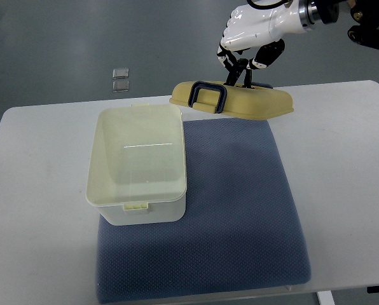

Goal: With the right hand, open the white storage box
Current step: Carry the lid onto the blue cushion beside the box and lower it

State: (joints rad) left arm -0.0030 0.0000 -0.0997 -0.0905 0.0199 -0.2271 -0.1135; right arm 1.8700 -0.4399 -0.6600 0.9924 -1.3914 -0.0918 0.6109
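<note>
From my remote station I see the right robot hand (247, 47), fingers clamped on the cream lid (240, 100) with its dark handle (206, 96), holding it above the far edge of the blue mat (240, 210), while the open white storage box (137, 164) sits on the mat's left side on the white surface (348, 190).

right hand (250, 38) at one o'clock, glossy white shell, black finger joints, silver wrist ring, black forearm, dark cable above
</note>
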